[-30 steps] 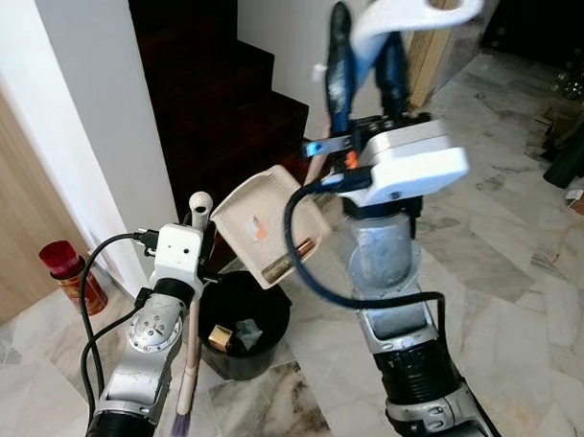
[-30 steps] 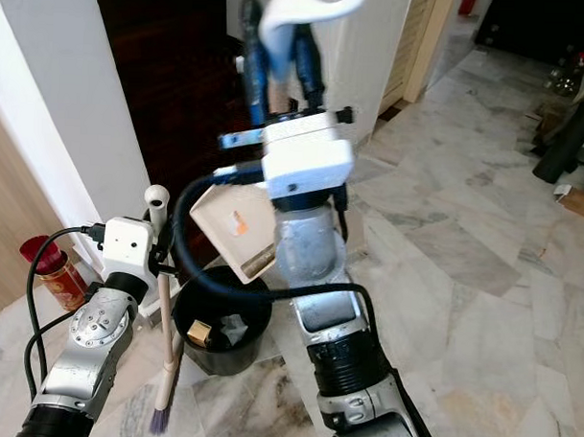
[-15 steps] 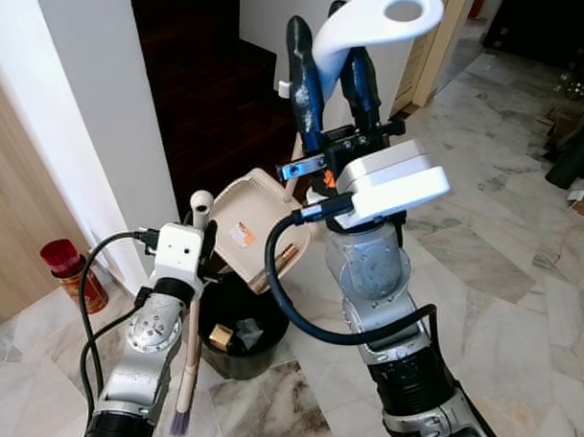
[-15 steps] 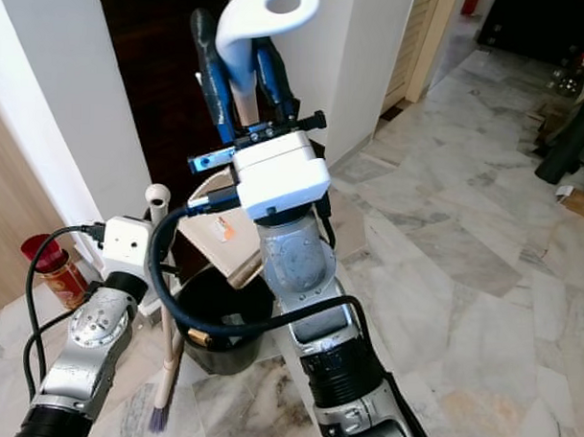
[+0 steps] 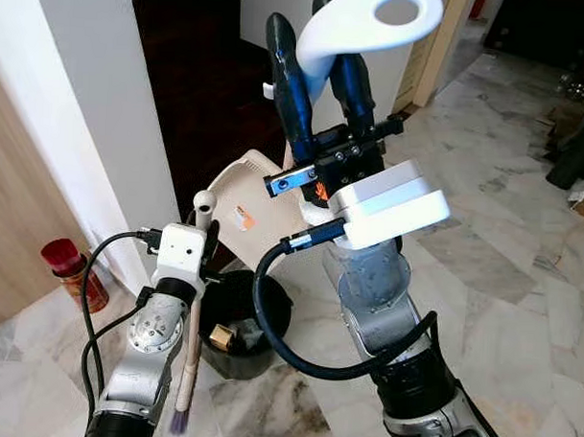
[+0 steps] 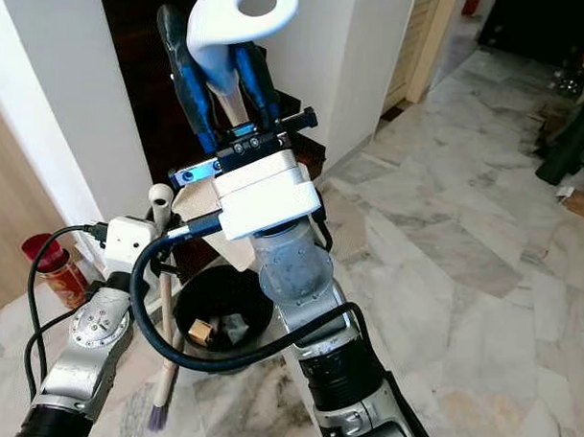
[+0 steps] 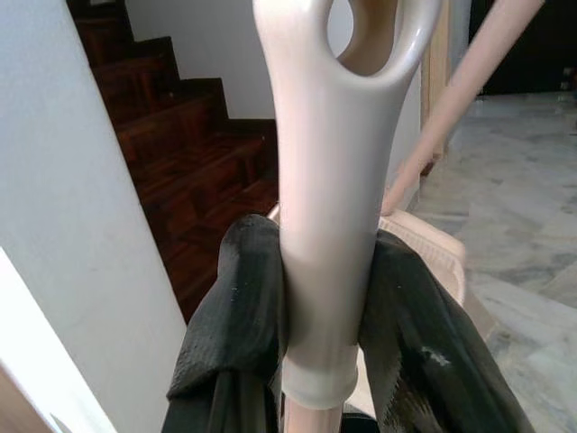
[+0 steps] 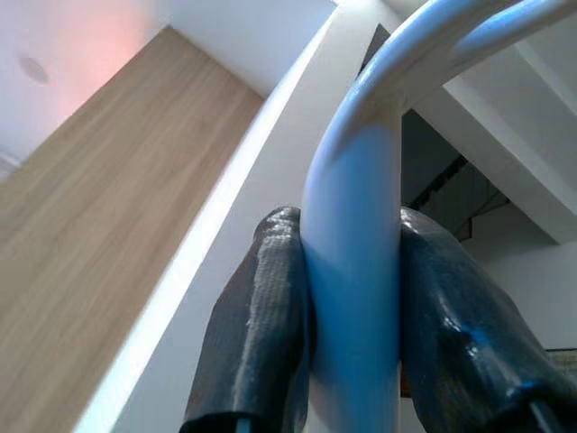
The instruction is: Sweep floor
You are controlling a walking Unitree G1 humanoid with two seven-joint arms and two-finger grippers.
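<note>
Dustpan [image 5: 257, 210], handle clamped in right gripper [image 5: 318, 74], tips over bin [image 5: 238, 322]; left gripper [image 7: 317, 311] clamps broom [image 5: 191, 330] — tilt steeply, stay centred, avoid spilling.

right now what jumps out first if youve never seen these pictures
The right pincer is raised high in the middle, shut on the white looped handle of a beige dustpan tilted over a black bin on the marble floor. Lower left, the left pincer grips a long-handled broom upright beside that bin. A dark wooden staircase rises behind.
</note>
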